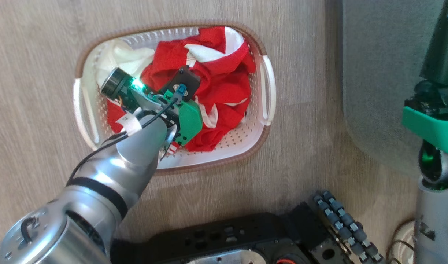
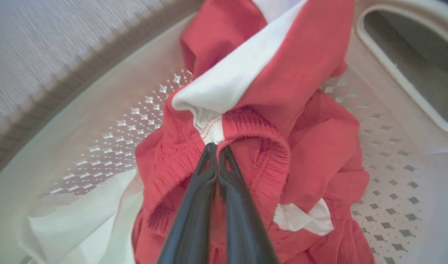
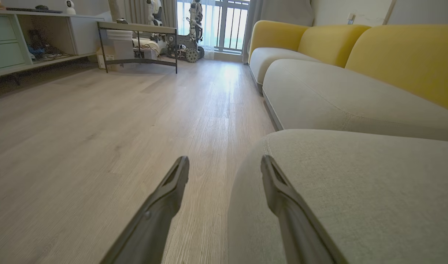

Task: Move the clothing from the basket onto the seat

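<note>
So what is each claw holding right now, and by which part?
The left claw pinches the red clothing by its ribbed elastic edge. The right claw is open and empty.

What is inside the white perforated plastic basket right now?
Crumpled red fabric garments with white panels, pinched by the left gripper, and a white cloth beside them. Anything beneath the pile is covered.

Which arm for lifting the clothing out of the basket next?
Left. The left pincer is shut on the clothing inside the basket. The right pincer is open and empty, by the seat edge, away from the basket.
</note>
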